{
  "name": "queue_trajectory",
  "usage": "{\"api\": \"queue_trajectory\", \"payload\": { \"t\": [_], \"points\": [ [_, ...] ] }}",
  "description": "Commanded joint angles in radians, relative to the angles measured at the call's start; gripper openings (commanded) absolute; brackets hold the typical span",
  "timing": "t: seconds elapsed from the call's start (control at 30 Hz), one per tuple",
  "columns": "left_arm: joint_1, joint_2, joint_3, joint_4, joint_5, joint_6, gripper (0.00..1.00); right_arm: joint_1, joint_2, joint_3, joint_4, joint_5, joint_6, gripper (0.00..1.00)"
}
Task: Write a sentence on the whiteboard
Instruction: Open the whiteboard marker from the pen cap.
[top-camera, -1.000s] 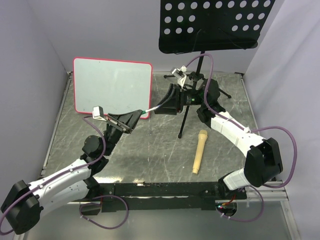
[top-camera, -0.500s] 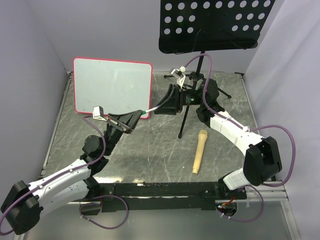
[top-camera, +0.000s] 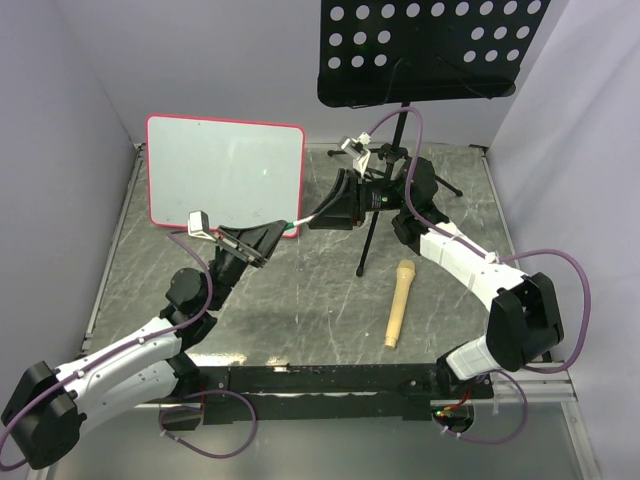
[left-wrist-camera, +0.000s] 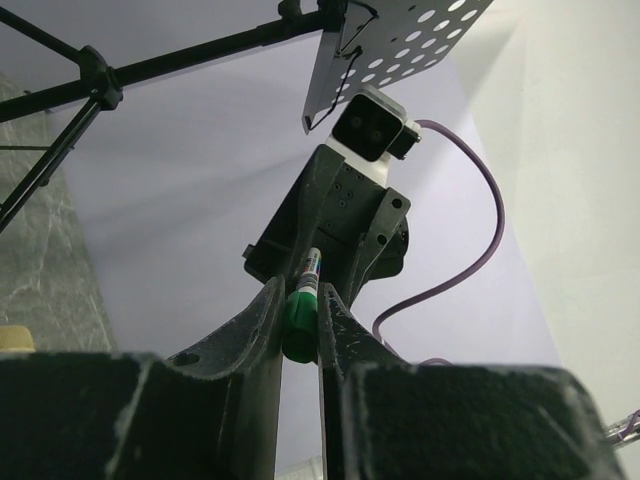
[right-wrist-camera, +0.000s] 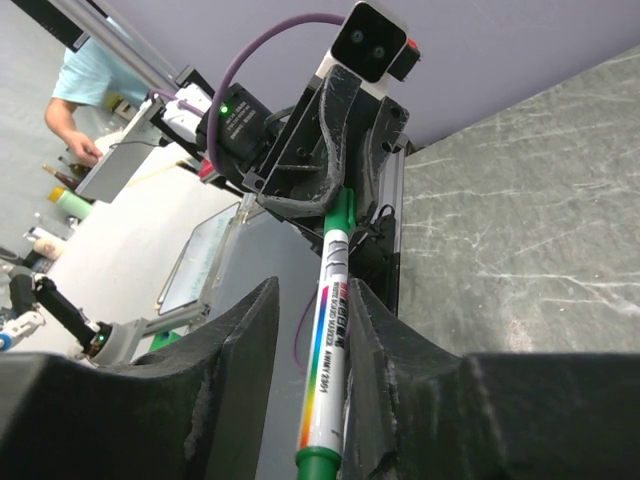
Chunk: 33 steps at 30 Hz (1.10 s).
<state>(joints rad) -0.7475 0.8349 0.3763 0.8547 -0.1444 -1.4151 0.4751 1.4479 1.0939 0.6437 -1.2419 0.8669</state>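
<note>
The whiteboard (top-camera: 225, 170), white with a pink-red frame, stands tilted at the back left. No sentence is in view on its face. Just right of its lower corner, a white marker (top-camera: 303, 219) with green ends spans the gap between my two grippers. My left gripper (top-camera: 276, 229) is shut on the marker's green cap (left-wrist-camera: 299, 316). My right gripper (top-camera: 322, 214) faces it, and its jaws stand open around the barrel (right-wrist-camera: 330, 345). The barrel lies against one finger (right-wrist-camera: 368, 312), with a gap to the other.
A black perforated music stand tray (top-camera: 425, 50) hangs over the back. Its pole (top-camera: 378, 215) and tripod legs come down just behind my right gripper. A tan wooden handle-shaped object (top-camera: 397, 303) lies on the grey marbled table (top-camera: 300, 320). Pale walls close in both sides.
The left arm has stayed in place. The marker still bridges both grippers.
</note>
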Motion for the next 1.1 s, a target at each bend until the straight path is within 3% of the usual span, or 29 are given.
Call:
{"api": "queue_trajectory", "payload": {
  "t": [0.0,0.27,0.5,1.07],
  "points": [
    [0.002,-0.005,0.041,-0.002,0.003,0.011,0.01,-0.004,0.009,0.038,0.045,-0.010,0.003,0.37],
    [0.002,-0.002,0.035,-0.002,-0.003,0.008,0.01,-0.004,0.011,0.037,0.059,-0.016,0.017,0.34],
    [0.002,-0.006,0.032,-0.013,-0.003,0.011,0.01,-0.009,0.016,0.041,0.059,-0.013,0.024,0.40],
    [0.002,0.007,0.032,0.000,0.014,0.007,0.01,-0.013,0.028,0.043,0.065,-0.004,0.037,0.40]
  ]
}}
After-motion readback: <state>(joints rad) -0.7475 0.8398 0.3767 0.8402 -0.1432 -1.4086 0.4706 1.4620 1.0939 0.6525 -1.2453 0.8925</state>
